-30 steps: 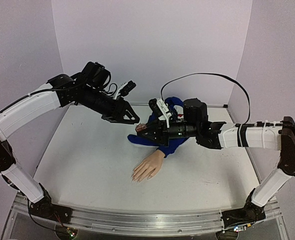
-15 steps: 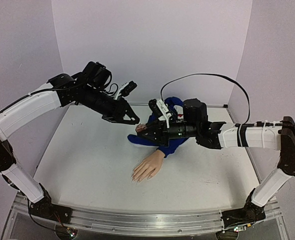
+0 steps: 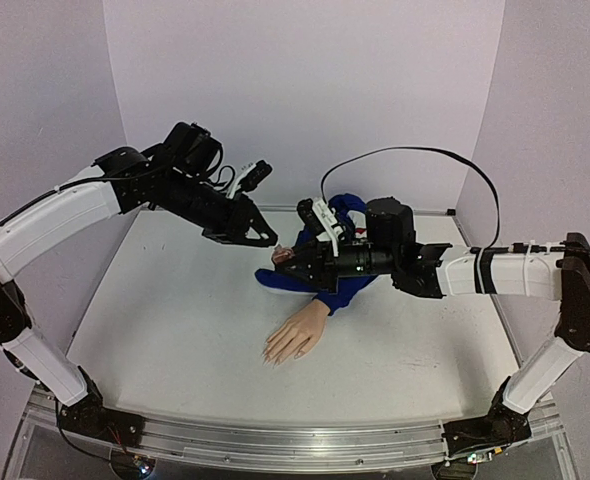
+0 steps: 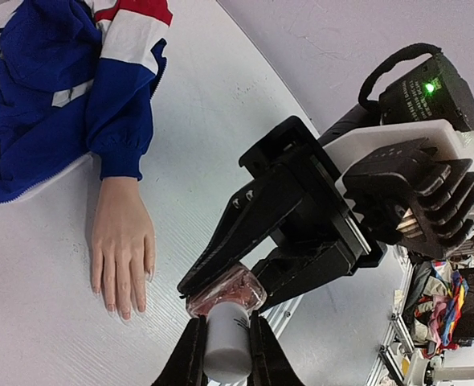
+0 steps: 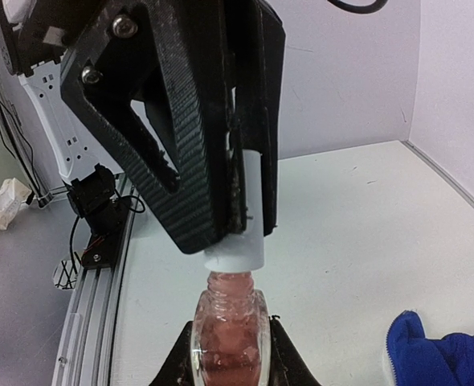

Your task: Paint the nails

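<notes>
- Pinkish bottle (image 5: 225, 322) pinched in right gripper (image 5: 225, 358); left gripper (image 4: 225, 354) clamps its white cap (image 5: 241, 225), axis running straight between them.
- Below the bottle, well apart, lie the nails (image 3: 273, 356) of the mannequin hand (image 3: 297, 335).

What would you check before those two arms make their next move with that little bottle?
1. Bottle grip: the right gripper is shut on the polish bottle: ok.
2. Cap grip: the left gripper is shut on the white cap: ok.
3. Cap and bottle in line between the two grippers: ok.
4. Cap already loosened: cannot tell.
5. The mannequin hand lies flat on the table, apart from both arms, with the nails uncovered: ok.
6. Nails painted or bare: they look bare.
</notes>
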`<act>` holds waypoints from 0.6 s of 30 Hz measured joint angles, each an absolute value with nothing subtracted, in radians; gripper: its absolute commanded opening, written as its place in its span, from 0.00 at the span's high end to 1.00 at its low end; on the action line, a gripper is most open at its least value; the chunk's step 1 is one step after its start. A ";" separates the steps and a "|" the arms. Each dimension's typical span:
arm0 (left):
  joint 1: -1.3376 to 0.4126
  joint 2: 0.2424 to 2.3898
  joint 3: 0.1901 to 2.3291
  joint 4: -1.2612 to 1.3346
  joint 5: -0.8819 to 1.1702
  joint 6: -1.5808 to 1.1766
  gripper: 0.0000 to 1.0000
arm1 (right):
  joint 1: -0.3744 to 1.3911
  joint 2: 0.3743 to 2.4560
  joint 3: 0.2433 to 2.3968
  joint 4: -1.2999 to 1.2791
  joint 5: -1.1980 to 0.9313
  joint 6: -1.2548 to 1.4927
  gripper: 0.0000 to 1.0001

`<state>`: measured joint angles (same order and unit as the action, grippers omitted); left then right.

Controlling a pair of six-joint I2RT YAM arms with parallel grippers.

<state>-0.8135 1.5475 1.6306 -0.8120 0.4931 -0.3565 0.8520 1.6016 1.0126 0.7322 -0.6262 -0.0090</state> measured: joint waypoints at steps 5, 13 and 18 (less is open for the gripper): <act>-0.813 1.534 1.631 -0.812 0.476 -0.353 1.00 | 0.852 1.602 1.013 0.733 -0.625 -0.012 1.00; -0.813 1.520 1.631 -0.813 0.459 -0.343 1.00 | 0.852 1.602 1.013 0.733 -0.624 -0.016 1.00; -0.813 1.518 1.631 -0.814 0.450 -0.340 1.00 | 0.852 1.602 1.013 0.732 -0.623 -0.016 1.00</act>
<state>-0.8135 1.5177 1.6306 -0.8143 0.4503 -0.3397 0.8524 1.6016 1.0126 0.7322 -0.6231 -0.0162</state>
